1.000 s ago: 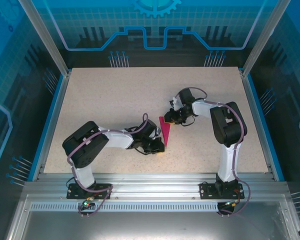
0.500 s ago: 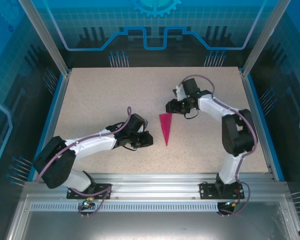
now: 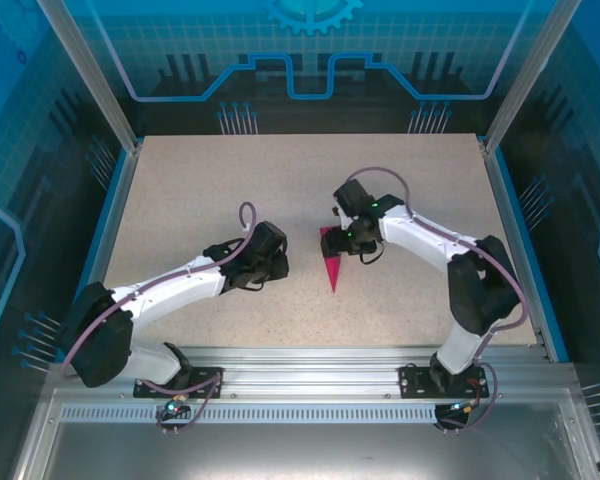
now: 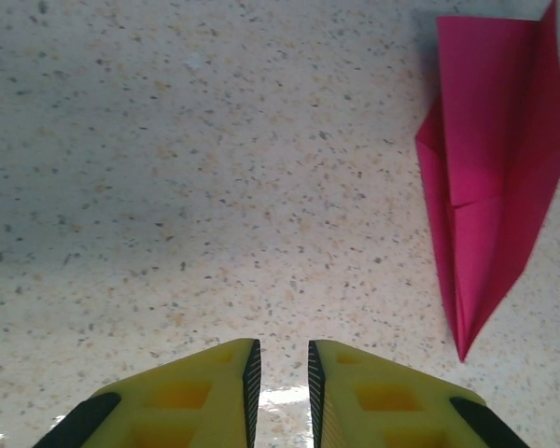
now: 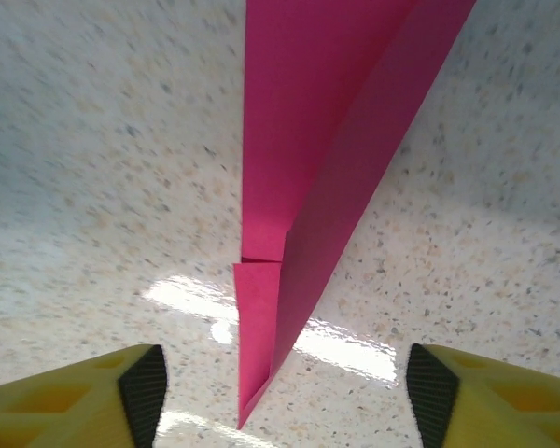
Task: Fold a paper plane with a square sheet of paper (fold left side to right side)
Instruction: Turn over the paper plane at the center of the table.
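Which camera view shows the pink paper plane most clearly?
The left wrist view: nearly the whole paper plane lies in frame, folds visible. The right wrist view crops its wide end; the top view shows it small.

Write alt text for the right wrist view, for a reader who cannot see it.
A folded magenta paper plane lies on a speckled table, its pointed tip toward the camera. The right gripper has its yellow fingers wide apart at the bottom corners, holding nothing.
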### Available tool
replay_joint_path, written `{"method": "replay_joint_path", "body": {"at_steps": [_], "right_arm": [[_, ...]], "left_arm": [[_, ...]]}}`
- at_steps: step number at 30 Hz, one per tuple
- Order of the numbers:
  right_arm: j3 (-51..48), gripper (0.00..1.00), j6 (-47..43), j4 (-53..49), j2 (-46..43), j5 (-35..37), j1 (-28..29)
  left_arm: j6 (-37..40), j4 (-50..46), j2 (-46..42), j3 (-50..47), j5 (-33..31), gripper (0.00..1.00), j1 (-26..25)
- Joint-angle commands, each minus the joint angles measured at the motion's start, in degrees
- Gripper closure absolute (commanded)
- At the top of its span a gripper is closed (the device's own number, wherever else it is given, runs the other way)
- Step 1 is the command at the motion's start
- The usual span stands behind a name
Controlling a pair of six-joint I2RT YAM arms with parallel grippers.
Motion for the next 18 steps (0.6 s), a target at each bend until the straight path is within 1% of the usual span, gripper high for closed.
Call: {"method": "replay_joint_path", "body": {"at_steps": [1,3,6,9,11,12,15,18], "right_arm": [[-0.6,0.36,2.1,-2.1,2.9,3.5,0.7],[-0.4,0.43,2.1,-1.4,4.5,1.6,1.3],[0.6,0.59,2.0,-1.8,6.3,1.3,2.3],[0.3,0.76,1.6,-1.5,6.0,0.7,2.1],[0.0,0.93,0.7,-0.8,4.7,-1.1,1.5],[-0.2,1.0,0.2,-0.2,3.9,-2.4,1.1],[-1.5,1.0,-1.7,2.2,-0.2,-7.5,-0.3],[-4.2,1.0,-2.9,6.2,-4.6,-15.4,-2.5]], "left_arm": [[0.8,-2.2,-1.5,1.3,-2.9,0.75,0.2],[0.8,-2.5,-1.7,1.0,-3.2,0.74,0.3],[0.7,-3.1,-1.9,1.1,-3.9,0.74,0.2],[0.7,-3.7,-2.4,1.2,-4.8,0.74,0.3],[0.9,-4.3,-2.9,1.4,-5.8,0.74,0.3],[1.1,-4.7,-3.1,1.7,-6.3,0.74,0.3],[1.8,-5.9,-3.9,2.4,-7.6,0.74,0.3],[2.3,-6.9,-4.9,2.9,-8.9,0.74,0.3]]}}
